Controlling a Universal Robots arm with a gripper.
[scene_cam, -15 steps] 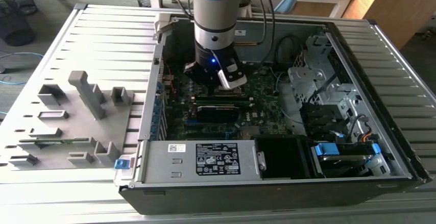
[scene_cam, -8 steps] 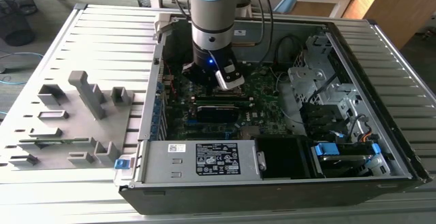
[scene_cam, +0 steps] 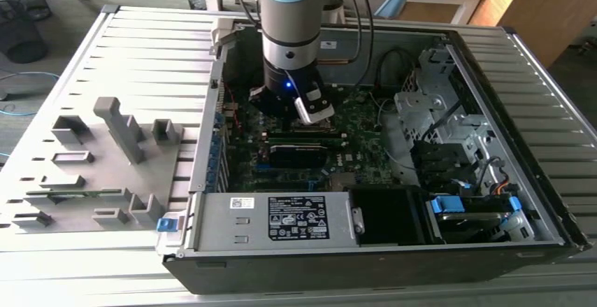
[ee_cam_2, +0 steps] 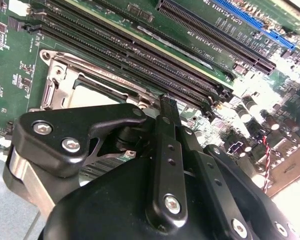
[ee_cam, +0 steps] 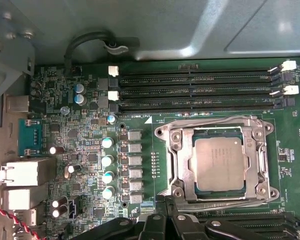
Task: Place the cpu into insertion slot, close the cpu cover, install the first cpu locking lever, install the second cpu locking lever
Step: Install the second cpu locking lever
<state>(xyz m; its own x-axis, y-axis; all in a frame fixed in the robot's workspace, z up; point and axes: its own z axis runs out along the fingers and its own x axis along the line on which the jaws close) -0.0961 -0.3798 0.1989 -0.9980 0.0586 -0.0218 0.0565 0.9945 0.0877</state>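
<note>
I have the arm reaching down into the open computer case [scene_cam: 522, 146], which lies on its side on the slatted counter [scene_cam: 140, 55], with the gripper [scene_cam: 312, 111] hanging just above the motherboard [scene_cam: 359, 122]. In the first wrist view the cpu [ee_cam: 219, 164] sits flat in its socket, and the cpu cover [ee_cam: 262, 160] lies closed around it, the chip's dull metal top showing through the window. 4 memory slots [ee_cam: 195, 90] run beside the socket, and a column of small capacitors [ee_cam: 108, 167] stands on the socket's other side. In the second wrist view the black linkage of the gripper [ee_cam_2: 167, 107] is near the socket's edge; its jaws look drawn close together, with nothing between them. A grey fixture block [scene_cam: 84, 160] rests on the counter beside the case.
</note>
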